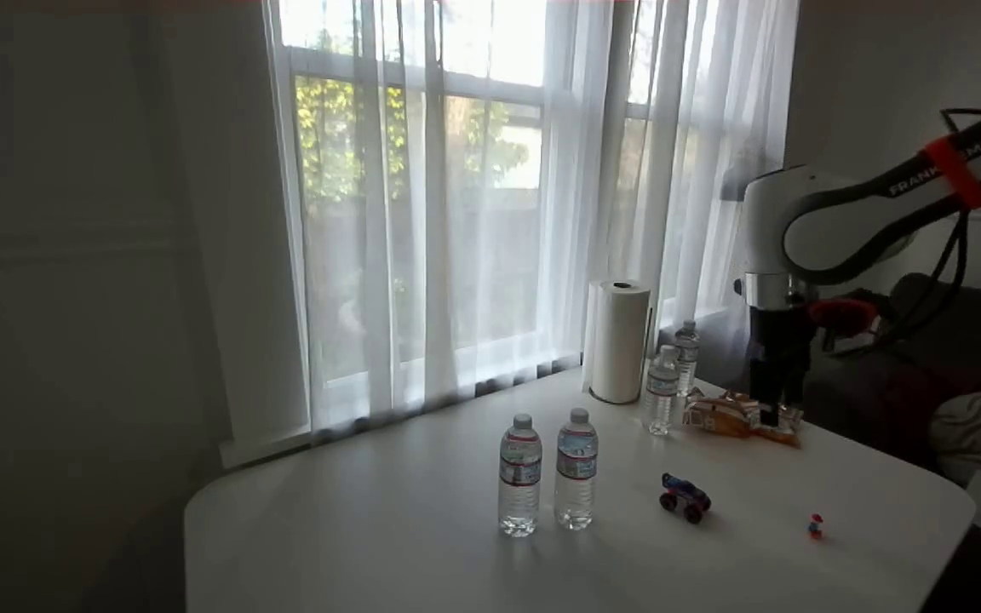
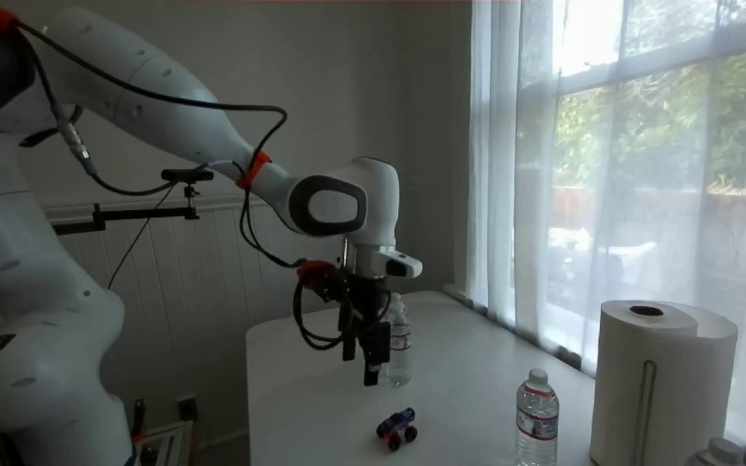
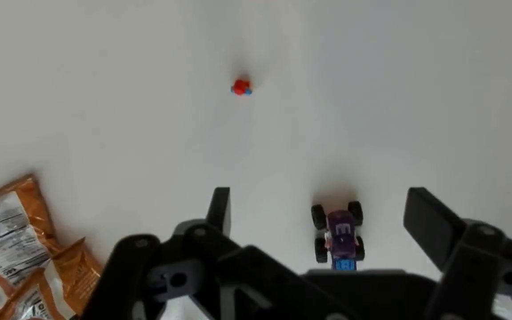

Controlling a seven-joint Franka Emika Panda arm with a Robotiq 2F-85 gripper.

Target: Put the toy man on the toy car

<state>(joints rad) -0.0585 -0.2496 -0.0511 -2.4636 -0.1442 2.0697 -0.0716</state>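
The toy man (image 1: 815, 526) is a tiny red and blue figure standing on the white table (image 1: 354, 545). In the wrist view the toy man (image 3: 241, 87) is above and left of the space between the fingers. I cannot make it out in an exterior view where the arm reaches from the left. The toy car (image 1: 685, 498) is a small purple-blue truck with big black wheels; it also shows in an exterior view (image 2: 397, 429). In the wrist view the car (image 3: 341, 235) lies between the finger outlines, its rear partly hidden. My gripper (image 3: 319, 209) is open and empty, above the table.
Two water bottles (image 1: 520, 477) (image 1: 576, 470) stand beside the car. Two more bottles (image 1: 661, 396) (image 1: 686, 349) stand by a paper towel roll (image 1: 620, 340) near the window. Orange-and-white snack packets (image 1: 722, 415) lie near the table edge; they show at lower left in the wrist view (image 3: 11, 240).
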